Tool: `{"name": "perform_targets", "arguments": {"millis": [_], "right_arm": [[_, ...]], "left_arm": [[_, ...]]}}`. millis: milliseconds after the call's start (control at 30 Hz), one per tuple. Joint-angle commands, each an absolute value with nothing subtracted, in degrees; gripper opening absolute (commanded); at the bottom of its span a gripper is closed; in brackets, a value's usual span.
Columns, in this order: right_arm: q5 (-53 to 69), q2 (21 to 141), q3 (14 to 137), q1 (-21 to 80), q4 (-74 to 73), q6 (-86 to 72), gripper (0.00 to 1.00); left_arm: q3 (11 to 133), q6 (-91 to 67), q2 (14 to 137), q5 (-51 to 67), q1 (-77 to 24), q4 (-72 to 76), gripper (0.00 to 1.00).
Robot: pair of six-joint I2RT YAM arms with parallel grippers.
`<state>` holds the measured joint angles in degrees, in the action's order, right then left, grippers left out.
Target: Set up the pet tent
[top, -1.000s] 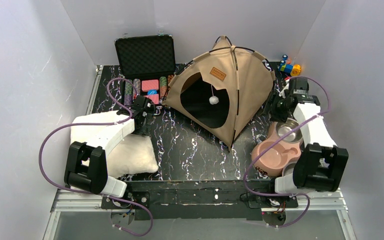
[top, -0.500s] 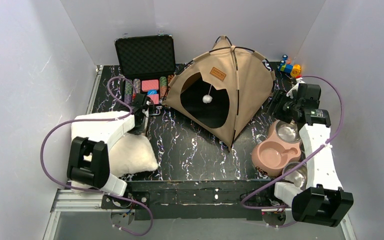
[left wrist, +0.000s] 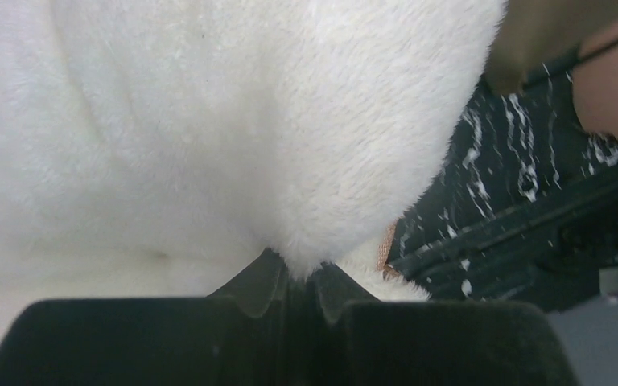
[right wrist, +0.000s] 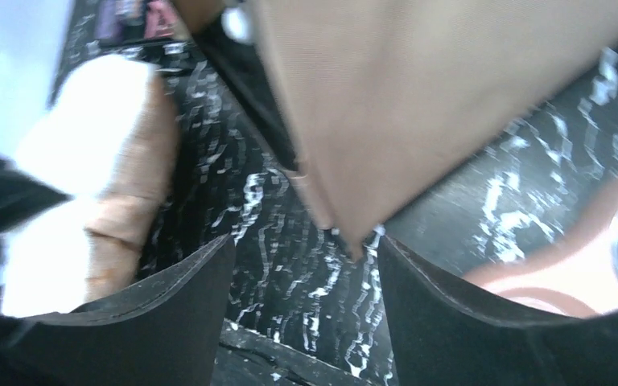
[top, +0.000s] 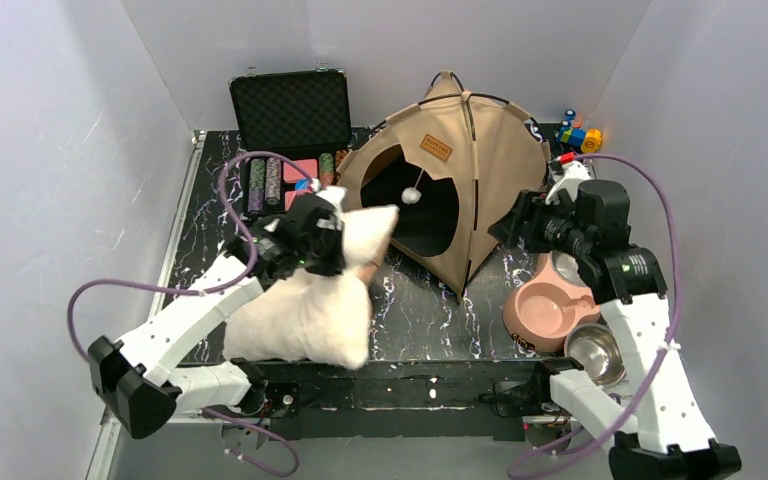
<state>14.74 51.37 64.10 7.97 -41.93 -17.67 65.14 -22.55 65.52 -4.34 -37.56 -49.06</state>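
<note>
Tent [top: 490,175]: tan woven cloth, matt, lightly creased; label [top: 436,148] looks like brown leather. Cushion [top: 310,315]: long-pile cream plush, fluffy, with a tan cloth patch on one face. Table [top: 410,290]: black marble-look top, white veins, slight sheen. Feeder [top: 540,310]: smooth pink plastic, satin. Bowl [top: 595,347]: polished metal. Case [top: 290,112]: black textured foam lining.

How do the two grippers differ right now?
The left gripper is shut on the cream cushion, one corner raised; the right gripper is open and holds nothing. The left is in front of the pet tent's doorway, the right at its side. Both are near it.
</note>
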Motion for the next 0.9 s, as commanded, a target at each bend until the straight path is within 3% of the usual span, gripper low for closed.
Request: {"name": "perform_targets", "arguments": {"millis": [0,133,400,467,567,600,633,800,867], "right_arm": [[18.24,47.02,62.45,16.83,-32.23,-19.97,0.75],[20.05,48.21,57.69,23.87,-26.94,-25.47,0.75],[5.03,61.91,56.09,24.98,-28.63,-25.79,0.72],[-1.27,63.62,57.82,24.77,-29.87,-25.52,0.69],[-7.59,64.90,61.09,23.32,-32.02,-24.43,0.66],[-9.09,65.21,61.95,22.24,-32.48,-23.65,0.64],[-9.55,65.52,62.65,20.75,-32.71,-23.05,0.63],[-7.10,66.93,65.81,14.49,-33.33,-19.09,0.63],[-5.30,66.79,67.51,14.37,-35.75,-18.00,0.68]], "left_arm": [[65.77,-31.73,67.36,-2.96,-47.70,-45.39,0.00],[67.55,-33.24,70.71,-4.48,-53.60,-41.52,0.00],[71.48,-30.14,77.83,-1.71,-56.21,-37.80,0.02],[72.05,-28.32,78.09,-0.56,-56.25,-37.09,0.23],[71.70,-25.49,75.50,-0.18,-56.25,-36.61,0.78],[70.99,-24.54,73.92,-0.06,-56.25,-36.21,0.90],[70.06,-23.54,72.19,-0.01,-56.06,-35.56,0.97],[66.48,-20.78,63.95,1.74,-50.27,-38.62,0.98],[64.37,-20.96,61.32,3.35,-43.53,-41.14,0.98]]}}
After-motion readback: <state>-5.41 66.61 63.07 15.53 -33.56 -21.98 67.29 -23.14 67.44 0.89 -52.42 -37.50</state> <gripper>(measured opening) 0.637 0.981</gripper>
